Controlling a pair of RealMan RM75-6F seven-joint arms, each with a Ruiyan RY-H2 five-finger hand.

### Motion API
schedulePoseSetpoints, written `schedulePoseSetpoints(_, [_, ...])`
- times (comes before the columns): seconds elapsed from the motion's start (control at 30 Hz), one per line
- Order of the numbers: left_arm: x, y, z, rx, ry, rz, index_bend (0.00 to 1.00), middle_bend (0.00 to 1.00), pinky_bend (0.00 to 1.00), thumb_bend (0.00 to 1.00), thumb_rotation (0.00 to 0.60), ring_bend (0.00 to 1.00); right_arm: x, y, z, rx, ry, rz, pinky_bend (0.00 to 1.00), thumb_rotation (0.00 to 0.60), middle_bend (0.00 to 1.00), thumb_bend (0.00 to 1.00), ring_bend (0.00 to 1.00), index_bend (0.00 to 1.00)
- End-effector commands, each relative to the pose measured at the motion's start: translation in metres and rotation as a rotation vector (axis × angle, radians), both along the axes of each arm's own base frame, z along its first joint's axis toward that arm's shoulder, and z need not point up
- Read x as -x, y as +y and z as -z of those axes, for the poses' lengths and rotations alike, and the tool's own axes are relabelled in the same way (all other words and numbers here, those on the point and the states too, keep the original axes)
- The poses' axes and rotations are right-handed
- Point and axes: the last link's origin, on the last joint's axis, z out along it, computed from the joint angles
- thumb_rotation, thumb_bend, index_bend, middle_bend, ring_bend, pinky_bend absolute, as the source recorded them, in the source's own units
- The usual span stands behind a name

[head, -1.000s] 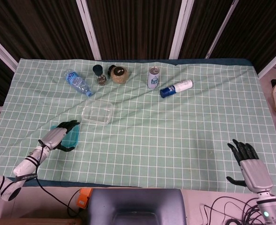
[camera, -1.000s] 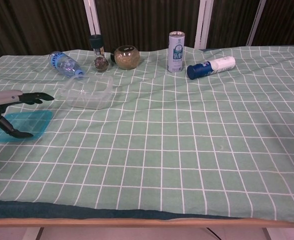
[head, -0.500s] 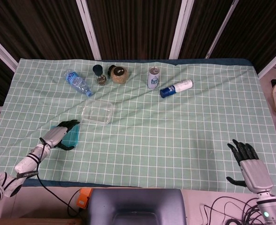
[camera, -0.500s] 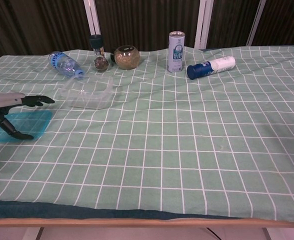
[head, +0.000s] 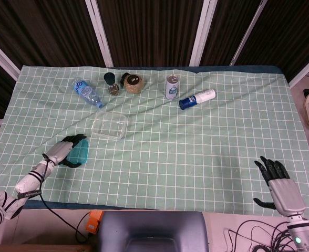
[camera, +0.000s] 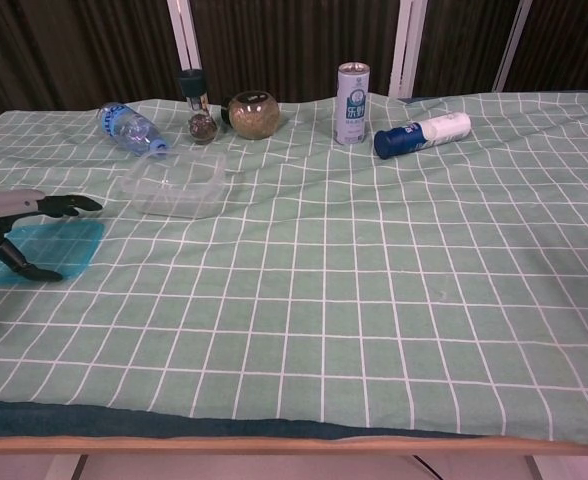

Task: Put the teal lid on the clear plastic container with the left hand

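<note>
The teal lid [head: 81, 154] [camera: 59, 246] lies flat on the checked cloth at the near left. My left hand [head: 64, 151] [camera: 19, 225] hovers over its left part, fingers spread above it and thumb tip down by its front edge, holding nothing. The clear plastic container [head: 109, 126] [camera: 172, 184] sits lidless just beyond and to the right of the lid. My right hand [head: 279, 182] rests open at the near right edge, seen only in the head view.
Along the back stand a lying water bottle [head: 86, 92], a dark pepper grinder [head: 111, 83], a round brown jar [head: 133, 83], a can [head: 172, 86] and a lying blue-capped white bottle [head: 197, 98]. The green checked cloth [head: 196, 152] covers the table.
My left hand has drawn back slightly toward the left edge over the lid. The lid, container and right hand have not moved.
</note>
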Motion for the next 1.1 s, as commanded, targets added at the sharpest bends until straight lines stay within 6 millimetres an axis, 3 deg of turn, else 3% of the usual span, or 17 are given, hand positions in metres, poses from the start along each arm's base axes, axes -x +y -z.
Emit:
schedulePoseSetpoints(0.03, [0.002, 0.0, 0.001, 0.008, 0.004, -0.008, 0.0, 0.0, 0.0, 0.2, 0.6, 0.0, 0.0, 0.0, 0.0, 0.001, 0.0, 0.001, 0.0, 0.6, 0.0, 0.2, 0.0, 0.0])
schedulePoseSetpoints(0.6, [0.011, 0.0, 0.001, 0.01, 0.018, -0.028, 0.0, 0.0, 0.01, 0.19, 0.6, 0.01, 0.0, 0.0, 0.001, 0.0, 0.001, 0.0, 0.0, 0.6, 0.0, 0.2, 0.0, 0.0])
schedulePoseSetpoints(0.67, [0.012, -0.001, 0.001, 0.007, 0.019, -0.031, 0.0, 0.03, 0.06, 0.2, 0.6, 0.07, 0.0, 0.0, 0.001, 0.0, 0.001, -0.001, 0.0, 0.6, 0.0, 0.2, 0.0, 0.0])
schedulePoseSetpoints(0.87, [0.016, -0.003, 0.001, -0.014, 0.002, -0.042, 0.01, 0.32, 0.39, 0.22, 0.6, 0.35, -0.001, 0.001, 0.001, -0.001, 0.001, -0.003, 0.0, 0.6, 0.0, 0.2, 0.0, 0.0])
schedulePoseSetpoints(1.0, [0.015, -0.004, -0.002, -0.052, -0.021, -0.014, 0.2, 0.5, 0.59, 0.23, 0.6, 0.51, -0.001, 0.0, 0.001, -0.002, 0.002, -0.003, 0.0, 0.6, 0.0, 0.2, 0.0, 0.0])
schedulePoseSetpoints(1.1, [0.015, -0.006, -0.004, -0.078, -0.036, 0.003, 0.27, 0.54, 0.63, 0.24, 0.6, 0.55, -0.001, 0.0, 0.001, -0.005, 0.002, -0.005, 0.0, 0.6, 0.0, 0.2, 0.0, 0.0])
